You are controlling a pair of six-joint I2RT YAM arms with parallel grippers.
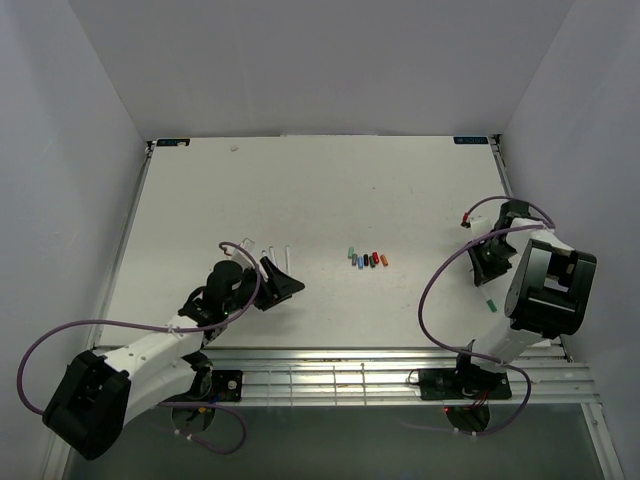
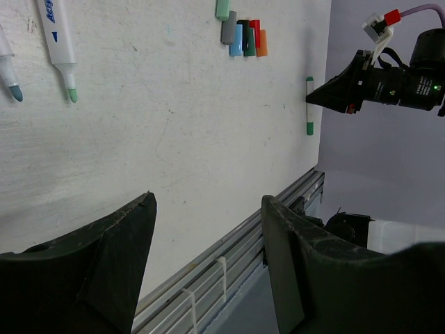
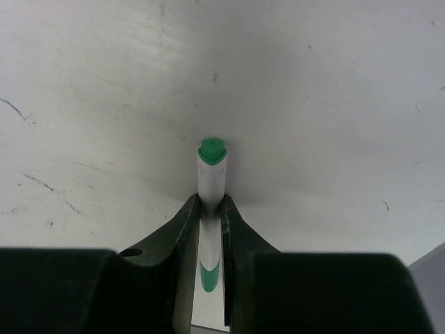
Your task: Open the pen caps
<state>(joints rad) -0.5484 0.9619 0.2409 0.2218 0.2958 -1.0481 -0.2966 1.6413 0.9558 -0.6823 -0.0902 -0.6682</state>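
At the middle of the surface (image 1: 300, 190), top view: loose pen caps (image 1: 367, 261) lie in a row; left tool (image 1: 285, 283) hangs released between them and the left edge. Left wrist view: its jaws stand apart, empty. Right wrist view: right tool (image 3: 211, 202) clenched on a green-ended pen (image 3: 211, 177).

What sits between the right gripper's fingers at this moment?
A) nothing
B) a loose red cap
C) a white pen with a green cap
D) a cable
C: in the right wrist view, the right gripper has its fingers pressed against both sides of the pen, and the green cap sticks out beyond them.
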